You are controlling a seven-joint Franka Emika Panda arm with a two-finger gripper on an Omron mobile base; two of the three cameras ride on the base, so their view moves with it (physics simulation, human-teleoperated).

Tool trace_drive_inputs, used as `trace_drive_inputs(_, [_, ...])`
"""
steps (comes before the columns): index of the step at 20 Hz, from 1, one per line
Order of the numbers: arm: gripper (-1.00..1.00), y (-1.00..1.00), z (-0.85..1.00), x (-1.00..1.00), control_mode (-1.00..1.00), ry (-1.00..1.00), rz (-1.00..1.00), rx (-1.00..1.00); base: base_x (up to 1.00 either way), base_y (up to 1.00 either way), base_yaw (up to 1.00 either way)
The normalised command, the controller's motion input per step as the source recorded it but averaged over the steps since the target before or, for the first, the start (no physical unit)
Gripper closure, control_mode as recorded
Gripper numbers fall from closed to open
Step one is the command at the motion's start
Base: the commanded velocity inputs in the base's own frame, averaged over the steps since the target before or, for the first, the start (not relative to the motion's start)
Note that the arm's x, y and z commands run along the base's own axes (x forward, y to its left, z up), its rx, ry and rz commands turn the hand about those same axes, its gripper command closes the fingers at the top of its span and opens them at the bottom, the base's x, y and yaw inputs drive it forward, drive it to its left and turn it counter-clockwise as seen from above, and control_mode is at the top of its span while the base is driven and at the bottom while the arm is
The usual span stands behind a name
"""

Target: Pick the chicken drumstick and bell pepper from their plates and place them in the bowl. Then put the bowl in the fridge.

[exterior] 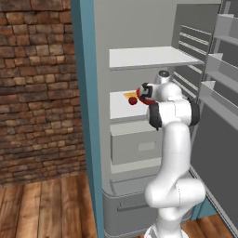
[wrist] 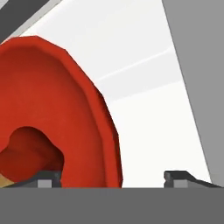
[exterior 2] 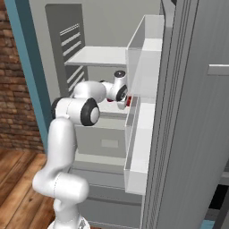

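Observation:
The red bowl sits on the middle white shelf of the fridge. Inside it lie the bell pepper, a dark red lump, and a tan sliver of the chicken drumstick. My gripper is open, its fingertips standing wide apart on either side of the bowl's near rim without touching it. From the left base view the hand reaches into the fridge, with the bowl right at its fingertips. The plates are out of view.
An upper shelf hangs above the hand and a grey drawer sits below it. The open fridge door with its racks stands close on the right. A brick wall and wood floor lie to the left.

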Motion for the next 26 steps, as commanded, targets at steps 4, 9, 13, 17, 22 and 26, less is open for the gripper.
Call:
trace_drive_inputs(4, [-1.00, 0.07, 0.01, -0.61, -1.00, -0.07, 0.00, 0.00, 0.00, 0.00, 0.00])
trace_drive_inputs(9, [-1.00, 0.13, 0.14, -0.68, -1.00, -0.05, 0.00, 0.00, 0.00, 0.00, 0.00])
trace_drive_inputs(13, [-1.00, 0.20, 0.15, -0.78, -1.00, -0.04, 0.00, -0.02, 0.00, 0.00, 0.00])
trace_drive_inputs(17, [-1.00, 0.24, 0.10, -0.81, -1.00, 0.00, 0.00, -0.01, 0.00, 0.00, 0.00])
trace_drive_inputs(22, [-1.00, 0.29, 0.01, -0.83, -1.00, 0.00, 0.00, -0.01, 0.00, 0.00, 0.00])
trace_drive_inputs(26, [-1.00, 0.33, 0.00, -0.84, -1.00, 0.00, -0.01, 0.00, 0.00, 0.00, 0.00])
